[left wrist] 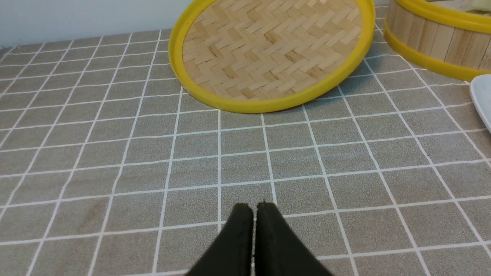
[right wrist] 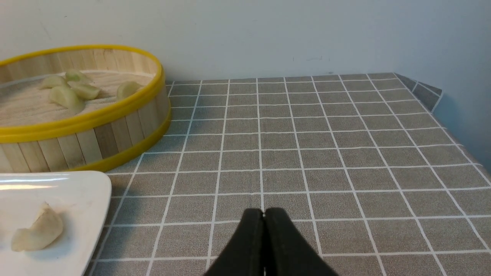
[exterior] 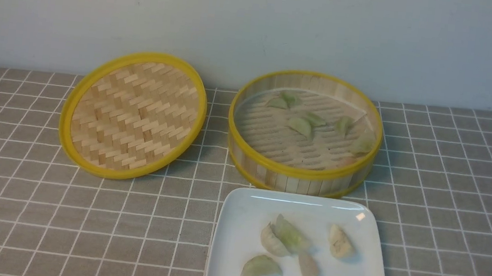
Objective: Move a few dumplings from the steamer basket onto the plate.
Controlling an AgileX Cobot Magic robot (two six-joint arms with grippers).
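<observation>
Grey cloth (exterior: 15, 205) with a white grid covers the table, and a plain pale wall stands behind it. We note a flat woven lid (exterior: 133, 114) with a yellow rim, tilted, its far edge raised toward the wall, lying to the left of the steamer basket (exterior: 300, 176) and just beside it. The basket is round, with upright bamboo slats, yellow rims and a slatted floor. We see several pale green dumplings (exterior: 301, 125) on its floor, mostly toward the far and right side. The plate (exterior: 238, 210), glossy white and squarish with rounded corners, sits directly in front of the basket, near but apart from it. We count seven dumplings on the plate, whitish, green and pinkish, two of them touching. Nothing stands between basket and plate.

We find the left gripper (left wrist: 254, 209) with its black jaws pressed together, empty, over bare cloth in front of the lid. The right gripper (right wrist: 264, 214) is likewise closed on nothing, over bare cloth to the right of the plate.
</observation>
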